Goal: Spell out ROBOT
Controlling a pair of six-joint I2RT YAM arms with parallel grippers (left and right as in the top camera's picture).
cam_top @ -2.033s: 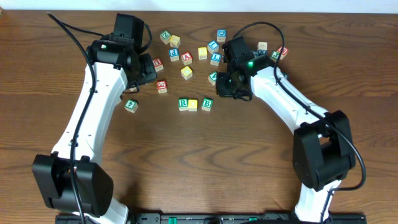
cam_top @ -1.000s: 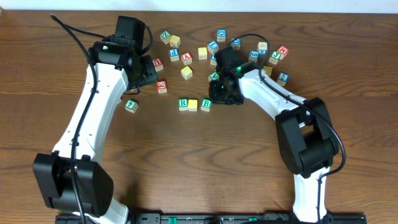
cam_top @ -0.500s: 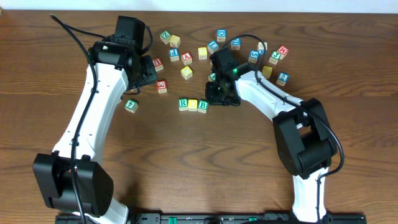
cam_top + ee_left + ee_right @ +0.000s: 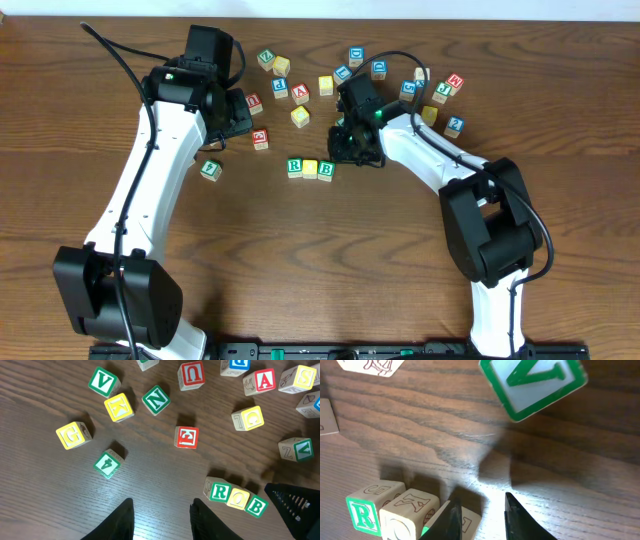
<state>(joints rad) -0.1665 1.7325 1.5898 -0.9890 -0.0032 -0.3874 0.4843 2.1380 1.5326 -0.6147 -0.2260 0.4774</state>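
My right gripper (image 4: 483,502) is down low over the table (image 4: 420,435), just at the end of a short row of cubes. Its two fingers are a little way apart. Part of the B cube and some bare wood show between them, but it holds nothing.

The row has three cubes side by side, touching each other. First comes the R cube (image 4: 294,166), then the yellow cube (image 4: 310,168), then the B cube (image 4: 326,169). The left wrist view shows them spelling R, O, B.

The B cube sits right by one finger of my right gripper. In the right wrist view that finger hides most of the cube, so I cannot tell if they touch. A green V cube (image 4: 532,385) lies a bit past my fingers, turned at a slant and apart from the row.

My left gripper (image 4: 162,507) hangs over bare wood, off to the left of the row and well apart from it. Its fingers are partly open with nothing between them.

More loose cubes (image 4: 300,116) lie scattered beyond the row. From above, most of their letters are too small to read.
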